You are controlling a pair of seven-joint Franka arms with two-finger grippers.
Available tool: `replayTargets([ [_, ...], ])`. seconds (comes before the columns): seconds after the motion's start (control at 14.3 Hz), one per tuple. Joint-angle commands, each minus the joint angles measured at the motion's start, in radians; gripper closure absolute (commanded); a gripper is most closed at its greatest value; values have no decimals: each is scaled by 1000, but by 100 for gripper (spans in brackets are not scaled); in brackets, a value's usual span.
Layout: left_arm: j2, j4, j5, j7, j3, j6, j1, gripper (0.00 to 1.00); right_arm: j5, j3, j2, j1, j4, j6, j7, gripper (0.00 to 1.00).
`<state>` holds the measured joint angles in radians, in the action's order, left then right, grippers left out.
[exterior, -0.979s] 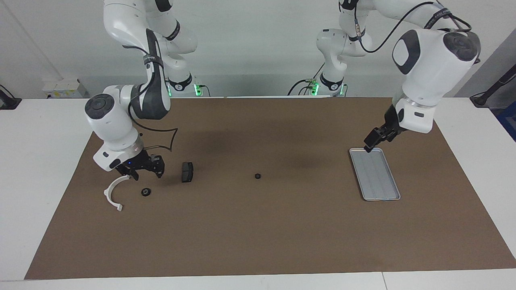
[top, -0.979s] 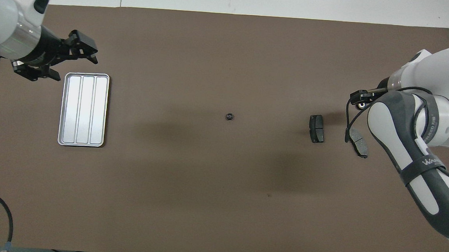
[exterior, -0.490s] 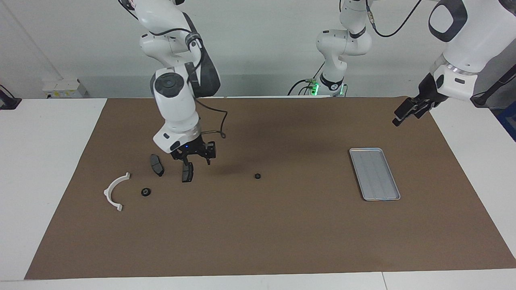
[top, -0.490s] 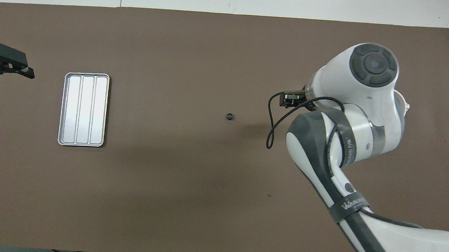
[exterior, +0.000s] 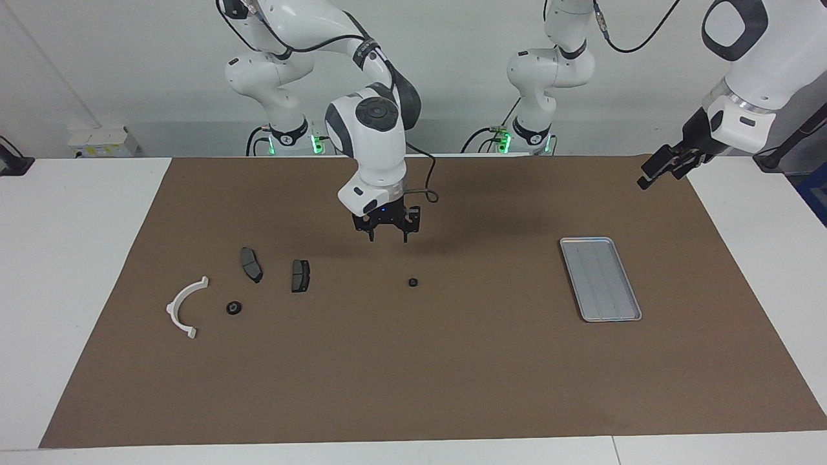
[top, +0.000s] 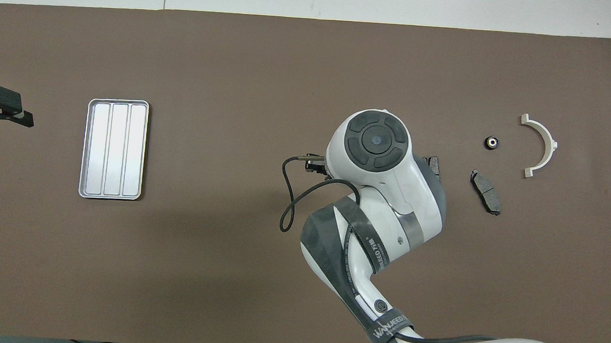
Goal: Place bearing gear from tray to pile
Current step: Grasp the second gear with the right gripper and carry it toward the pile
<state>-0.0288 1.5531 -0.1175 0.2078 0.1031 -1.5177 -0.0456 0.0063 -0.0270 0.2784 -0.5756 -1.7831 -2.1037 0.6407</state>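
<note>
Facing view, nine to three o'clock: white half-ring bracket (exterior: 185, 307), bearing gear (exterior: 234, 308), two brake pads (exterior: 251, 264) form pile. Right gripper (exterior: 387, 236) raised mid-worktop, fingers released, empty. Second bearing gear (exterior: 412, 282) on mat. Tray (exterior: 599, 278) bare. Left gripper (exterior: 658, 168) raised at worktop's edge, fingers released, empty.

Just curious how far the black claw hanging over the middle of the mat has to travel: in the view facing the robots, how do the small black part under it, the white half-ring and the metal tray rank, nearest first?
From the right gripper:
1. Small bearing gear, mid-mat, almost beneath it.
2. White half-ring bracket, toward the right arm's end.
3. Tray, toward the left arm's end; only slightly farther than the bracket.
</note>
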Motion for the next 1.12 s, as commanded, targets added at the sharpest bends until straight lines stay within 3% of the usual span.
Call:
replayTargets([
  [0.0,32,44,16,-47,-19,-45,16,0,-15,-4,45,-6,-16,-82,39,25],
  [0.49,43,53,16,-74,-17,-32,6,0,-12,-4,165,-39,22,-213,90,25],
  [1.05,41,41,70,-88,-20,-36,0,0,-17,-4,228,-24,27,-289,59,26],
])
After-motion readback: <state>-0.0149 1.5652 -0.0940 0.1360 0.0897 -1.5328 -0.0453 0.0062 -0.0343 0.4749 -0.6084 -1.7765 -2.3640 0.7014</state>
